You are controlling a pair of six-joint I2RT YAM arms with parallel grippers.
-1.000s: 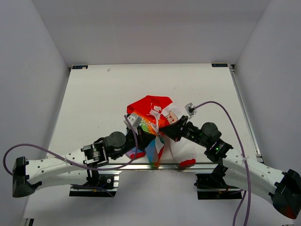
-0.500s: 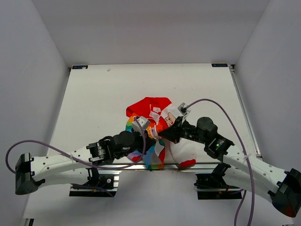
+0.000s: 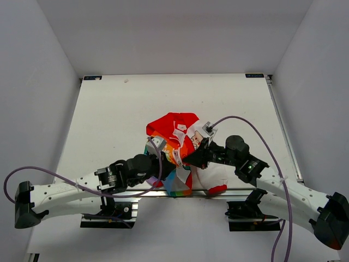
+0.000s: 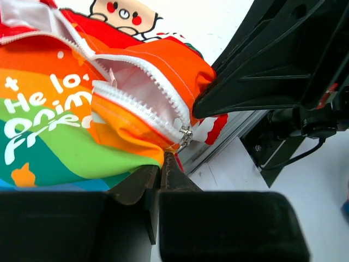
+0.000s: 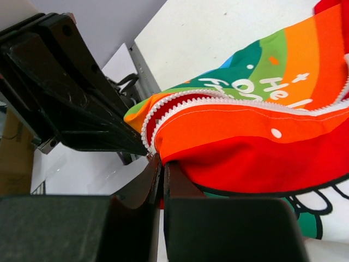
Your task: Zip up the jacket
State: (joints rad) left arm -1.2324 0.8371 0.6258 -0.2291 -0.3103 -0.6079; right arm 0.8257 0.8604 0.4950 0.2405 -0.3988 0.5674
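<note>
The jacket (image 3: 175,122) lies bunched on the counter (image 3: 109,120) close to its near edge, about midway between left and right, with the red hood on the far side and the rainbow hem pulled up toward the two arms

Judging by how things lie, the zipping has barely begun. In the left wrist view the two rows of teeth (image 4: 143,111) stand apart and curve away from each other, with pale lining showing between them. The slider (image 4: 185,136) sits right at the bottom corner of the hem, so nearly the whole run up to the collar is left to close

The left end effector (image 4: 162,159) sits just below the slider. Its fingers are nearly together with only a thin slit between them, and I cannot tell whether it grips the slider, the cloth or nothing. The right end effector (image 5: 162,159) is closed, and the orange corner of the hem runs down into its tips, so it appears to pinch the jacket there, probably to hold the bottom taut

A cardboard box shows off the counter at the left edge of the right wrist view; the counter carries only the jacket
</note>
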